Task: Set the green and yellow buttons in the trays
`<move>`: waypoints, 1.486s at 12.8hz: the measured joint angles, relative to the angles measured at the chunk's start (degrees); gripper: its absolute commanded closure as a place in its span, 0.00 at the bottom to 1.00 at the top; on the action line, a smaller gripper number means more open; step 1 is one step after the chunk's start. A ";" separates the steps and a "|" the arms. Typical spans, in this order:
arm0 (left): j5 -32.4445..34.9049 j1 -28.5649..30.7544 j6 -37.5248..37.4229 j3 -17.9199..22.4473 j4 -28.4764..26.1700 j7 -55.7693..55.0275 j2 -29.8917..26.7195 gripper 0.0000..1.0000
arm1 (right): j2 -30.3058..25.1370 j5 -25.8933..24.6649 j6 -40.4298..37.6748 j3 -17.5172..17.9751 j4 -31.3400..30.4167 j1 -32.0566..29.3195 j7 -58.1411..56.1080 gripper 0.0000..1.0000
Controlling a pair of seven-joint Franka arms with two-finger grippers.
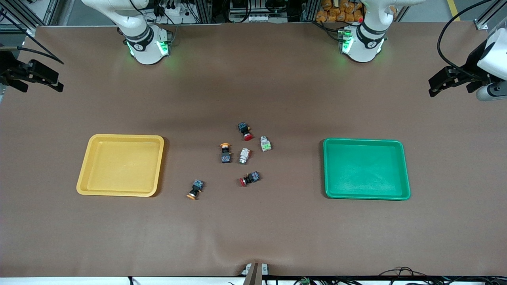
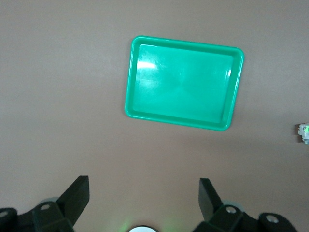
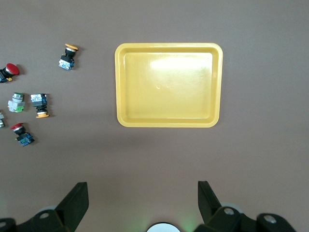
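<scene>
A: Yellow plastic tray (image 1: 121, 165) and green plastic tray (image 1: 366, 169) sit bare at opposite table ends; where are the switches?

B: Two yellow-capped buttons (image 1: 225, 152) and two whitish-grey buttons (image 1: 265, 143) lie between them. Left gripper (image 2: 144, 193) and right gripper (image 3: 143, 193) wait aloft, fingers spread

No legible text, labels, brands or nos. anywhere.

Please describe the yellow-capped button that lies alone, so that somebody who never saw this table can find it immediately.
Start at the yellow tray, toward the right arm's end of the table. Just beside its corner nearest the front camera lies the lone yellow button, on its side on the bare table. Unlike the other yellow button, which sits in the cluster with the red-capped and whitish-green ones, it lies apart, nearest the camera.
</scene>
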 measured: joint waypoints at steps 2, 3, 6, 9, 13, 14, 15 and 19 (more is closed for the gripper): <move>0.00 0.07 -0.21 0.02 0.19 0.00 0.18 0.00 | 0.00 0.00 0.00 0.00 0.00 -0.01 0.00 0.00; 0.00 0.10 -0.26 0.04 0.21 0.00 0.23 0.00 | 0.00 0.00 -0.01 0.00 0.00 -0.02 0.01 0.00; 0.00 0.12 -1.27 0.06 0.24 0.00 0.25 0.00 | 0.00 0.00 -0.07 -0.02 0.00 -0.10 0.01 0.00; 0.00 0.11 -1.87 0.06 0.24 0.00 0.25 0.00 | 0.00 0.00 -0.10 -0.02 0.00 -0.12 0.02 0.00; 0.00 0.10 -1.90 0.06 0.26 0.00 0.25 0.00 | 0.00 0.00 -0.23 -0.03 0.00 -0.24 0.02 0.00; 0.00 0.06 -1.90 0.03 0.26 -0.11 0.29 0.00 | 0.00 0.00 -0.26 -0.04 0.00 -0.32 0.02 0.00; -0.01 -0.02 -1.90 -0.10 0.26 -0.57 0.42 0.00 | 0.01 0.00 -0.29 -0.04 0.00 -0.46 0.02 0.00; -0.24 -0.16 0.05 -3.43 0.30 -5.31 3.13 0.00 | 0.03 0.00 -0.39 -0.04 0.00 -0.77 0.02 0.00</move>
